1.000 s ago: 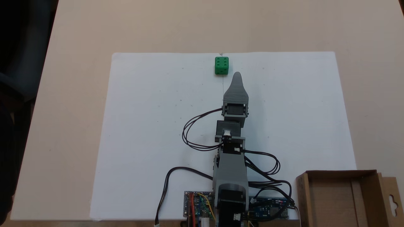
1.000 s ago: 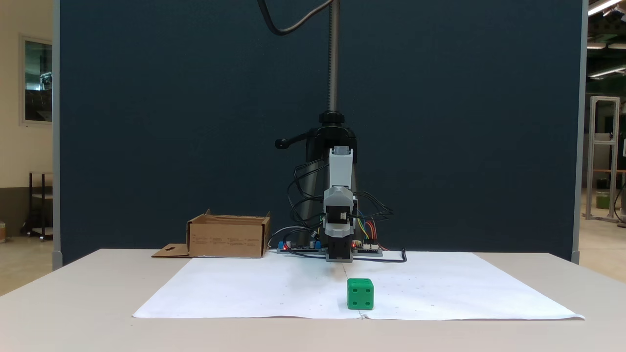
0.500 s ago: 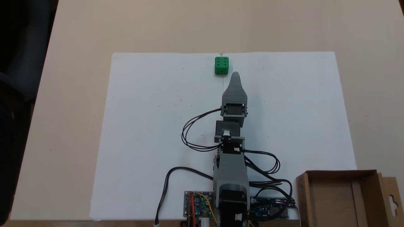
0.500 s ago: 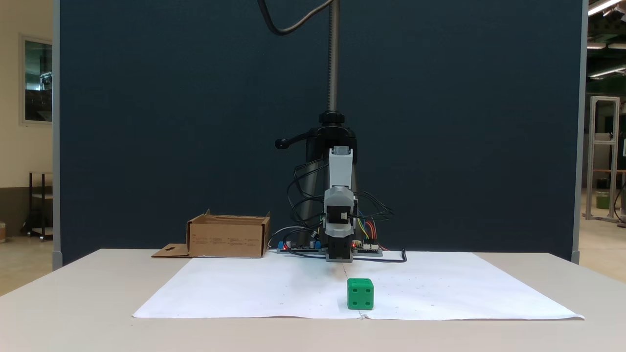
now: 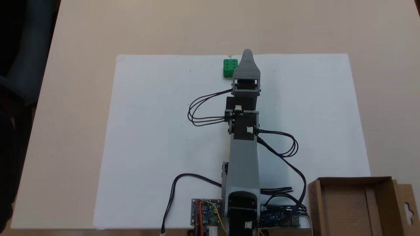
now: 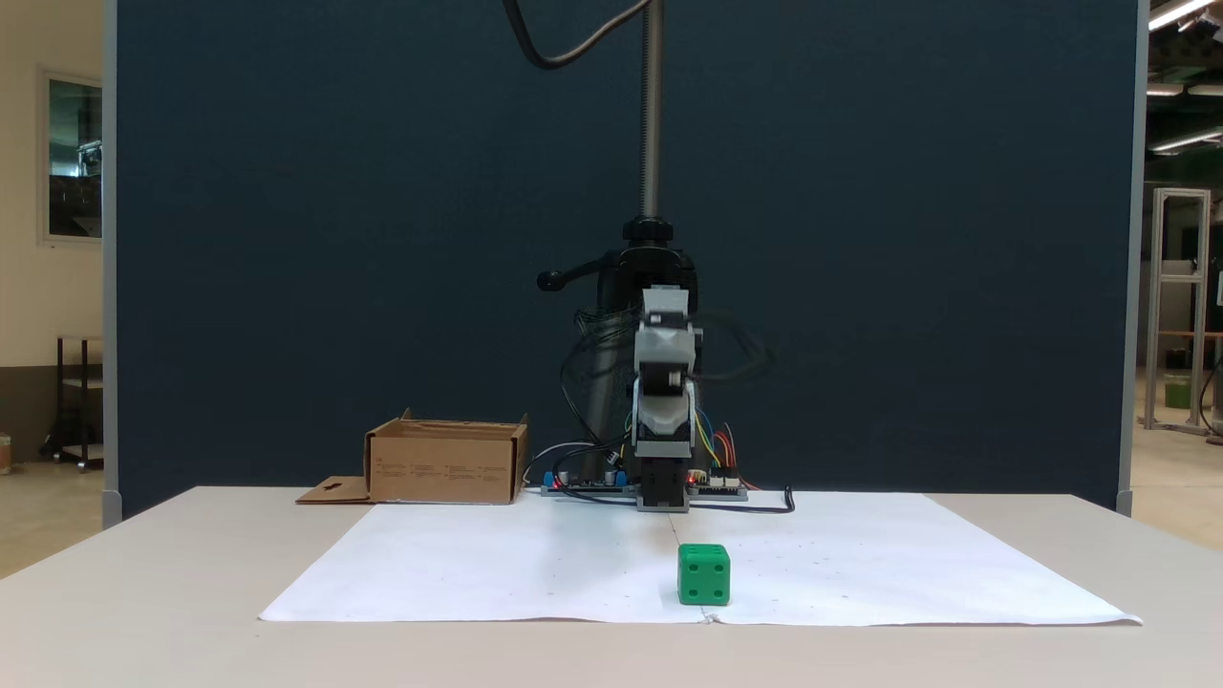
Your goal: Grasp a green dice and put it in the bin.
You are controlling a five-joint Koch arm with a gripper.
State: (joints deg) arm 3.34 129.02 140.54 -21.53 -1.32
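Observation:
The green dice (image 5: 229, 68) lies near the far edge of the white paper, six pips up; a fixed view from the front also shows the dice (image 6: 704, 574), near the paper's front edge. My grey gripper (image 5: 247, 53) reaches out beside it, and in the view from above its body covers the dice's right edge. Only one pointed tip shows, so its jaws cannot be judged. Seen from the front, the arm (image 6: 664, 382) is blurred and well above the table. The bin (image 5: 354, 179) is a brown cardboard box beside the arm's base; from the front the bin (image 6: 445, 465) stands at the back left.
A white paper sheet (image 5: 157, 131) covers the table's middle. Circuit boards (image 5: 205, 214) and looping black cables (image 5: 203, 111) sit around the arm's base. Behind the base rise a camera pole (image 6: 652, 115) and a dark blue partition (image 6: 334, 239).
The arm has stretched forward: the gripper tip went from just short of the dice to alongside and past it. The dice and bin have not moved.

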